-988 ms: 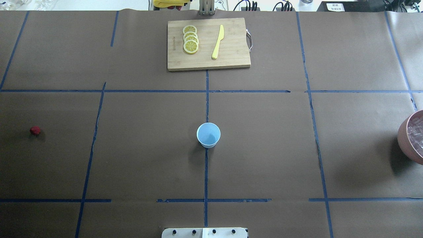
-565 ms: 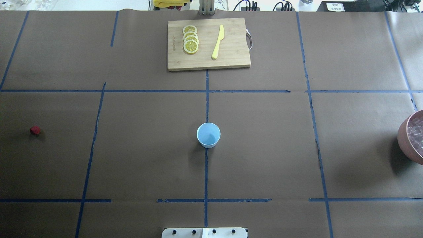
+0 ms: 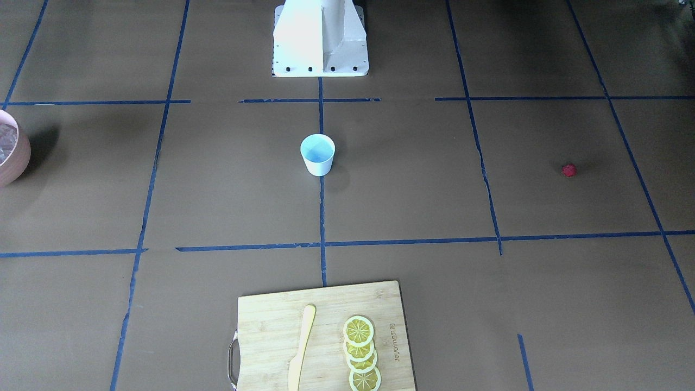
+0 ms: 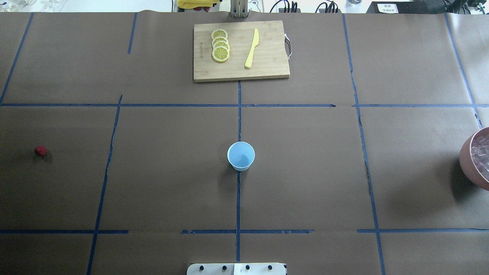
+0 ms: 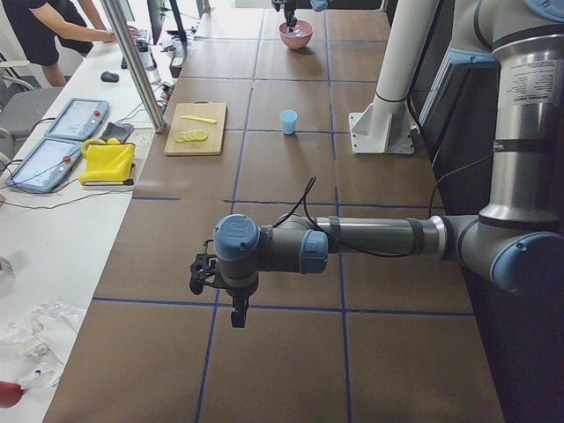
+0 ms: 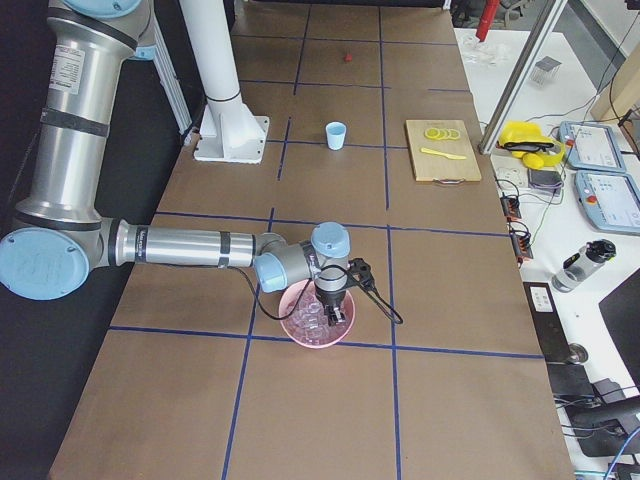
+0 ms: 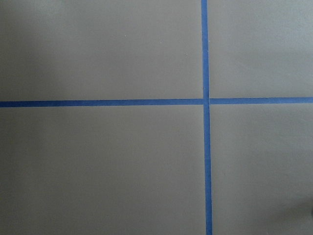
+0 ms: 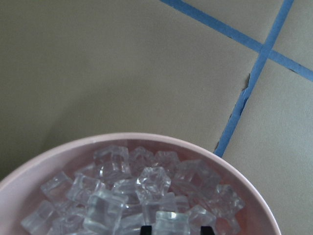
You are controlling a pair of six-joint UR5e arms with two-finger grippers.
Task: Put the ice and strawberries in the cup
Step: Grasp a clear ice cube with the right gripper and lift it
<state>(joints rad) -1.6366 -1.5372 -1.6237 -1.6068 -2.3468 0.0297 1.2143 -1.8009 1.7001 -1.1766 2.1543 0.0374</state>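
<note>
Ice [image 8: 146, 191] lies heaped in the pink bowl [image 8: 122, 138], with the right gripper [image 6: 336, 312] hanging over it, tips down among the cubes. The wrist view cuts off all but two dark fingertips [image 8: 145, 228], set apart with one cube between them, and whether they press it I cannot tell. The overhead and front views crop the bowl at the table's right end. The left gripper [image 5: 236, 313] points down over bare paper near the left end, seen only from the side, so its spread cannot be told. The cup [image 4: 240, 166] stands upright and empty on the centre tape line, with open paper all round. The strawberry [image 4: 40, 150] lies alone, well to the cup's left. The cutting board [image 4: 267, 68] with lemon slices [image 4: 220, 45] and a yellow knife [image 4: 251, 48] sits at the far edge
</note>
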